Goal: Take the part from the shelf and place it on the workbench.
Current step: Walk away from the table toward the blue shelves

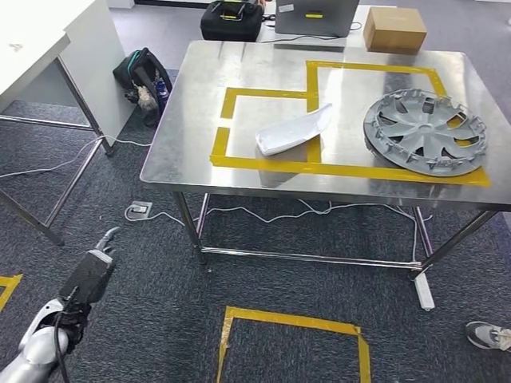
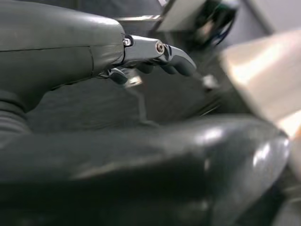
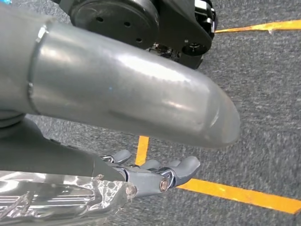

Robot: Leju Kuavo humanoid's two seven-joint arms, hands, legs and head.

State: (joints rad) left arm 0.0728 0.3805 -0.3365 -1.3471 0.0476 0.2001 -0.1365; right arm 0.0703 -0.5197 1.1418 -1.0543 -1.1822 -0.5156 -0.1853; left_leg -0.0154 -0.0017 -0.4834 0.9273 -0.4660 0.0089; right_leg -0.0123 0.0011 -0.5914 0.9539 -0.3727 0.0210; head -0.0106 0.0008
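White part [image 1: 294, 130] lying on the table [image 1: 180, 152], overlapping its yellow tape [image 1: 386, 171] beside the hubcap [image 1: 425, 131]; both hands, left [image 1: 92, 271] and right [image 3: 152, 172], released and empty; risk: table bumped, part slides.

Workbench [image 1: 199, 152] top: bare steel on the near-left corner and along the front edge, room for a hand to pass. Mid-top blocked by white part [image 1: 293, 130] lying across the yellow tape [image 1: 313, 94]; hubcap [image 1: 425, 131] took up the right end. Laptop [image 1: 315, 16], black case [image 1: 231, 21] & cardboard box [image 1: 394, 29] lined the far edge. Left hand [image 1: 90, 275] hung low over carpet, well apart from the bench
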